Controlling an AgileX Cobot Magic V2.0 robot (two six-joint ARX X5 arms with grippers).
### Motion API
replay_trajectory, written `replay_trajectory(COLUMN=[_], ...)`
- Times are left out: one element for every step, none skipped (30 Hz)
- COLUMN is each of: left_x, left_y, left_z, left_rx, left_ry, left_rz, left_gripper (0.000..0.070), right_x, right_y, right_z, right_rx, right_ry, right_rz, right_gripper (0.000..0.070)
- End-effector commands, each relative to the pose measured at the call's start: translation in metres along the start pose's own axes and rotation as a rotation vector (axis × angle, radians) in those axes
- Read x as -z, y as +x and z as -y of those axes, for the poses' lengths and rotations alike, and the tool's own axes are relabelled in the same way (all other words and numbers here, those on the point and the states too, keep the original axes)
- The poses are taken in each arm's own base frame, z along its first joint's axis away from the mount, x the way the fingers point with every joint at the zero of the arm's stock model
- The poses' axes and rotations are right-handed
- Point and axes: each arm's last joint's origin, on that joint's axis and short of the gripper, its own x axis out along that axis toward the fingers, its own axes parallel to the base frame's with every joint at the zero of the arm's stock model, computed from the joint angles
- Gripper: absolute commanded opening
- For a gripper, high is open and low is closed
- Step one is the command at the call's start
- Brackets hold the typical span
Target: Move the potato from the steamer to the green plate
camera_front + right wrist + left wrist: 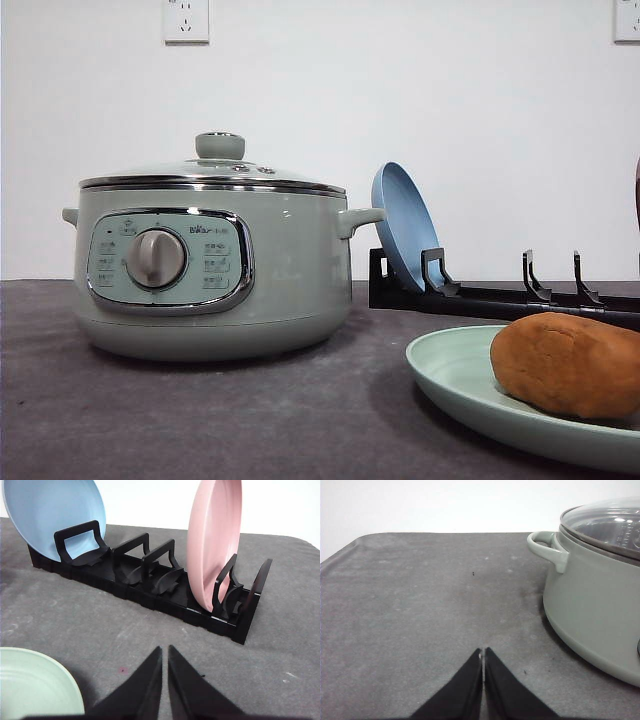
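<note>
The orange-brown potato (568,364) lies on the pale green plate (455,378) at the front right of the table. The sage-green steamer (205,260) stands at the left with its glass lid (215,170) on; its side and handle (547,550) also appear in the left wrist view. My left gripper (483,656) is shut and empty, low over the grey mat beside the steamer. My right gripper (165,652) is shut and empty too, in front of the rack, with the green plate's rim (37,682) close by.
A black plate rack (150,587) sits behind the green plate, holding a blue plate (52,515) at one end and a pink plate (215,540) near the other. The rack (500,295) and blue plate (405,225) stand right of the steamer. Grey mat (420,605) covers the table.
</note>
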Motion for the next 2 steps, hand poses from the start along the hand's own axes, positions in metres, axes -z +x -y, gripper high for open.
replay_trajectory(left_x=[0.0072, 0.0072], left_y=[0.0019, 0.0019], left_z=[0.0002, 0.0002], left_rx=[-0.002, -0.002], left_ry=[0.006, 0.006], left_rz=[-0.024, -0.024], left_gripper=[0.0, 0.0], right_x=[0.0002, 0.0002], right_y=[0.0004, 0.0004], right_z=[0.0001, 0.0001], right_rx=[0.004, 0.004], right_ry=[0.01, 0.01], right_rz=[0.011, 0.011], right_gripper=[0.0008, 0.0008])
